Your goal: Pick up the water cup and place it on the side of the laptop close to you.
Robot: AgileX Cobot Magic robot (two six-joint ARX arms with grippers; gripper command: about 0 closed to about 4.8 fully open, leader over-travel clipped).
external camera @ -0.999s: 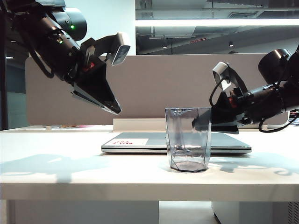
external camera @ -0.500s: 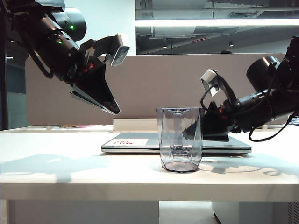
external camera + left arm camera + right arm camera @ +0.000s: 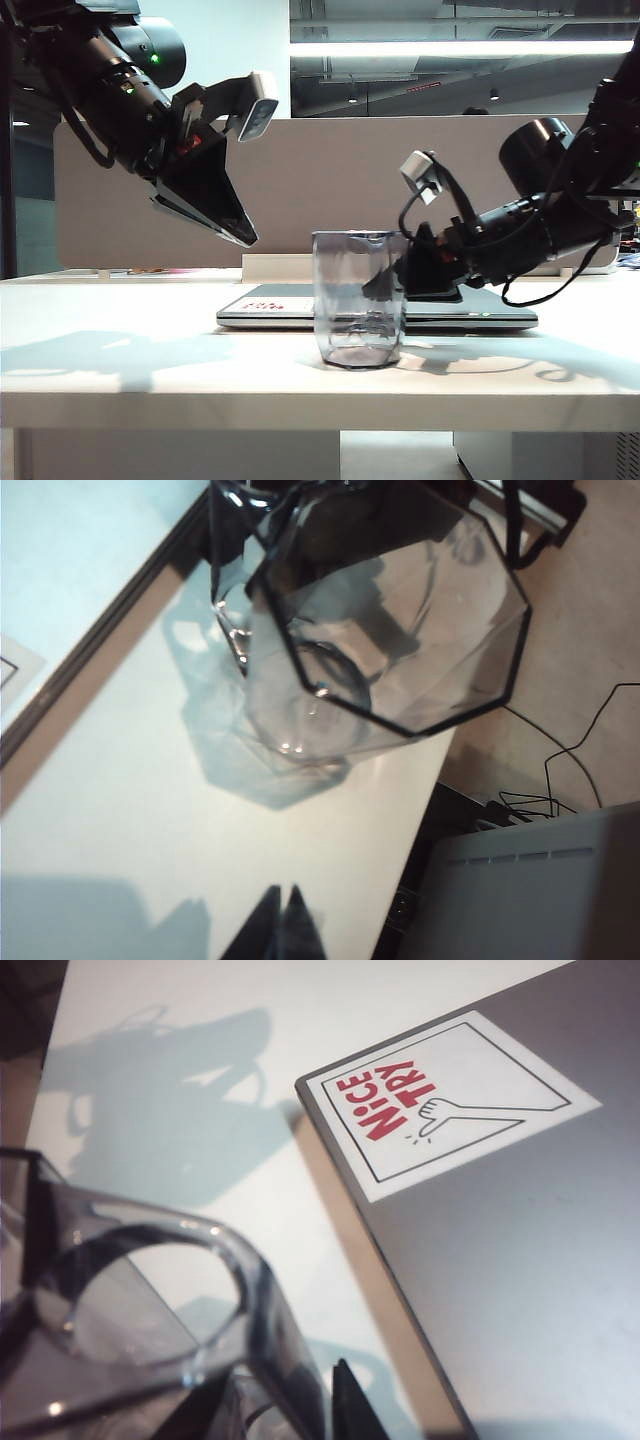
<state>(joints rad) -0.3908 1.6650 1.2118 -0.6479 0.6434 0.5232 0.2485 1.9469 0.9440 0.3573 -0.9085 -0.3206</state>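
The water cup (image 3: 358,300), clear and grey-tinted, stands upright on the white table just in front of the closed silver laptop (image 3: 290,305). My right gripper (image 3: 386,284) reaches in from the right with its fingers astride the cup's right wall. In the right wrist view that wall (image 3: 270,1310) runs between the two dark fingers of the right gripper (image 3: 290,1400), with a gap beside one finger (image 3: 345,1400). The laptop lid (image 3: 520,1280) carries a white sticker with red print (image 3: 440,1100). My left gripper (image 3: 244,236) hangs shut high above the laptop's left part, empty; its tips (image 3: 283,920) point towards the cup (image 3: 390,620).
A grey partition (image 3: 330,180) stands behind the table. The table's front edge (image 3: 320,395) runs close to the cup. Below the edge, in the left wrist view, lie black cables (image 3: 570,760) and a grey box (image 3: 540,890).
My right gripper has moved left along the laptop's front, and the cup has moved left with it. The left arm has stayed still.
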